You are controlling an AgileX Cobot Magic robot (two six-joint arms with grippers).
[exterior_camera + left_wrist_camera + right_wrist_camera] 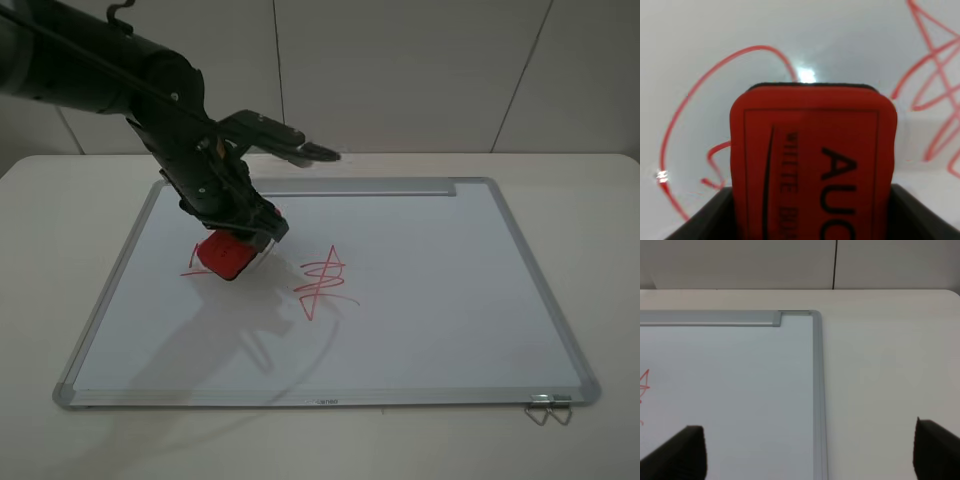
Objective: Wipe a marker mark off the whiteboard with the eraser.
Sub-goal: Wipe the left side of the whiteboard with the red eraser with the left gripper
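The whiteboard [430, 290] lies flat on the table, with its silver tray strip [350, 187] on the far edge. My left gripper [232, 243] is shut on the red eraser [224, 256], holding it low over the board's left part. The marker mark [700, 95], a thin red loop with a small curl, curves around the eraser's [812, 165] far end and side. In the high view only a bit of the marker mark [190, 268] shows beside the eraser. I cannot tell whether the felt touches the board. My right gripper [807, 432] is open away from the board.
A spiky red zigzag scribble [322, 280] sits just right of the eraser near the board's middle. A metal binder clip [548, 410] lies on the table at the board's near right corner. The pale table [600, 200] surrounds the board, with a wall behind.
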